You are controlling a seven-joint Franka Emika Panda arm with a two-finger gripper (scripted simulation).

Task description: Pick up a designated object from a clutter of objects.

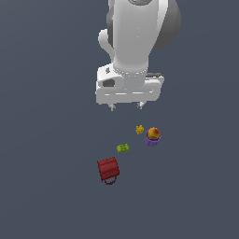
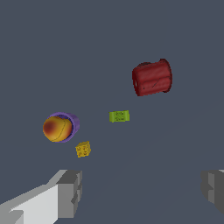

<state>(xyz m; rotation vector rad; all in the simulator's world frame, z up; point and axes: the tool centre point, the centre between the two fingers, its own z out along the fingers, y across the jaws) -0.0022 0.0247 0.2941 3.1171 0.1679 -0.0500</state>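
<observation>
The designated object, a round yellow-orange fruit with a dark red blush, rests in the mouth of a purple cup. Around it lies the clutter: a tiny yellow piece, a small green block and a red mug lying on its side. My gripper hangs open above the floor, up and to the exterior view's left of the fruit, holding nothing. Its grey fingers frame the wrist view's near edge.
Everything lies on a flat dark grey floor. The white arm and hand body fill the upper middle of the exterior view.
</observation>
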